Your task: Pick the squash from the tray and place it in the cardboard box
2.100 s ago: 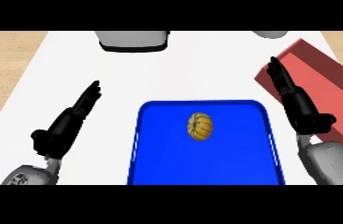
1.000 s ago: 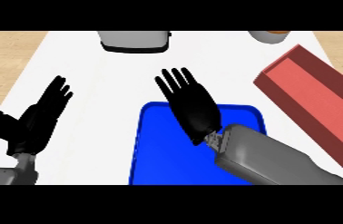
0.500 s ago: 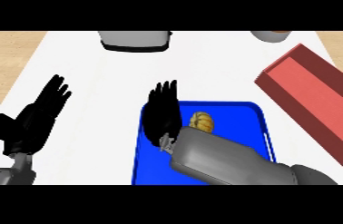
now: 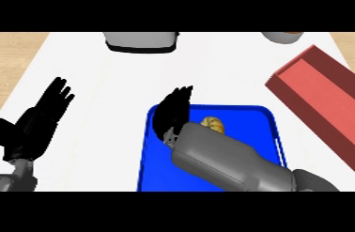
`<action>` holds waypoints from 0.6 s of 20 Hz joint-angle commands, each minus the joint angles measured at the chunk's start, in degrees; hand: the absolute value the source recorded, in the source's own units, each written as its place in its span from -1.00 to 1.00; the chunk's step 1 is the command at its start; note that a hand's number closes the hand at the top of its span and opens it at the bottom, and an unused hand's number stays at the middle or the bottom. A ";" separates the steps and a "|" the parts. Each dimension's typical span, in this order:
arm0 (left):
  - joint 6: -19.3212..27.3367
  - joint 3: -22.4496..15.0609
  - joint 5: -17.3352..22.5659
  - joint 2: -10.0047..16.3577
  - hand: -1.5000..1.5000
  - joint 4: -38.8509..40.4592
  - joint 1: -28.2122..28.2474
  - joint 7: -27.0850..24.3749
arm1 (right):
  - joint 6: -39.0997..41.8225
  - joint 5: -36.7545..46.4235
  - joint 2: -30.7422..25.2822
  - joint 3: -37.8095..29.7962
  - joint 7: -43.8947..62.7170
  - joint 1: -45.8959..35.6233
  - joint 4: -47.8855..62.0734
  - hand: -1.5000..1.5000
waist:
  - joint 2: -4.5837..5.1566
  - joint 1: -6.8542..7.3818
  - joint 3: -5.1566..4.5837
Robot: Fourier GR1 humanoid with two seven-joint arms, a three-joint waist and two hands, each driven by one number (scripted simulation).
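Grasp approach judged in hand. The squash (image 4: 214,125) lies in the blue tray (image 4: 260,127), at its 12 o'clock end, unlifted. The right robot hand (image 4: 173,114), straight and unclenched, nothing held, is set just at the squash's 9 o'clock. The left robot hand (image 4: 40,123) is rested released at the tabletop's 9 o'clock. Next: the squash to be enclosed, then carried to the cardboard box (image 4: 313,92) at 2 o'clock.

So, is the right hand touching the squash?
Cannot tell: the head view shows the right hand beside the squash, but the forearm hides where they might meet.
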 commanded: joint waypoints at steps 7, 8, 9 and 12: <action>-0.30 1.20 0.68 0.39 0.00 -1.59 1.43 1.69 | 5.85 -6.05 1.89 0.96 17.06 -1.73 5.15 -1.00 | 0.03 -0.01 0.07; 0.26 0.78 -0.29 0.37 0.00 -2.00 0.82 1.75 | 5.65 -6.51 1.89 1.60 18.75 -1.05 2.92 -1.00 | -0.14 -0.58 0.09; -2.05 0.96 -0.18 -0.19 0.00 0.55 1.15 -1.48 | 5.20 -6.10 1.89 1.39 17.63 -1.79 5.06 -1.00 | 0.15 -0.73 0.03; -0.25 1.45 0.17 0.07 0.00 -0.91 -0.81 2.16 | 5.26 -8.77 1.89 2.70 19.77 -1.33 2.66 -1.00 | 0.07 -0.68 0.08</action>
